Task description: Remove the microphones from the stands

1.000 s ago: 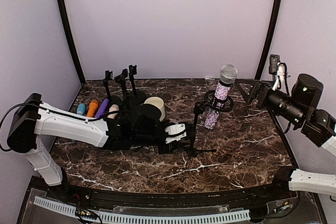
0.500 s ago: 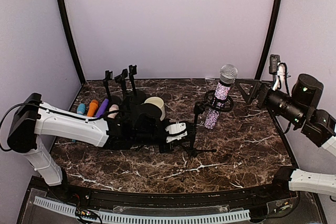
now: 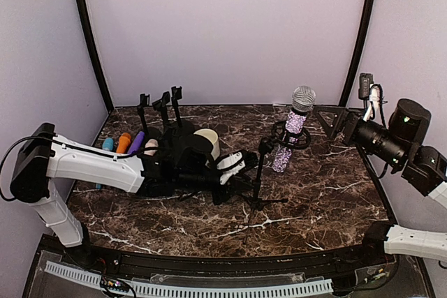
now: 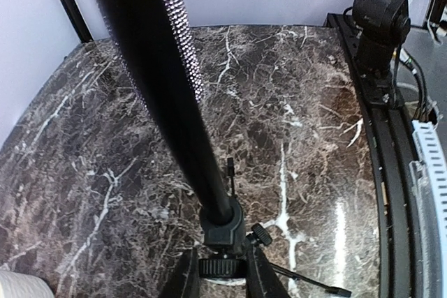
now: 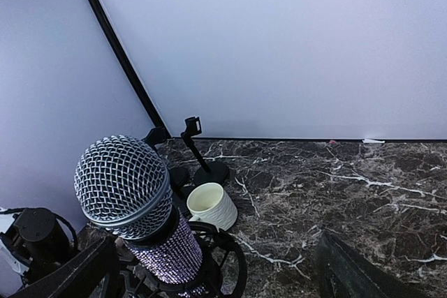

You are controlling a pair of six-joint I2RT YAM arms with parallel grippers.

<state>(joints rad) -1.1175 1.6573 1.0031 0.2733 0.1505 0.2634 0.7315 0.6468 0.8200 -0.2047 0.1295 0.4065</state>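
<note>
Top external: rhinestone microphone point(image 3: 293, 129) sits in the ring clip point(image 3: 292, 136) of the tripod stand point(image 3: 258, 176), mesh head up, mid-counter point(image 3: 321, 186).

Right gripper point(image 3: 325, 122) is level with the mic body, just beside it on the right. Right wrist confirms the fingers point(image 5: 349, 266) are spread wide and holding nothing. The microphone point(image 5: 133, 190) is ahead of them, off toward the view's left.

Left gripper point(image 3: 244, 165) lies low by the stand's pole. Its fingers are nearly closed. Left wrist shows the pole and tripod hub point(image 4: 222, 225) close up.

Cream cup point(image 3: 207, 139) stands behind the left arm. Spare stands point(image 3: 162, 106) and coloured microphones point(image 3: 124, 143) are back left.
</note>
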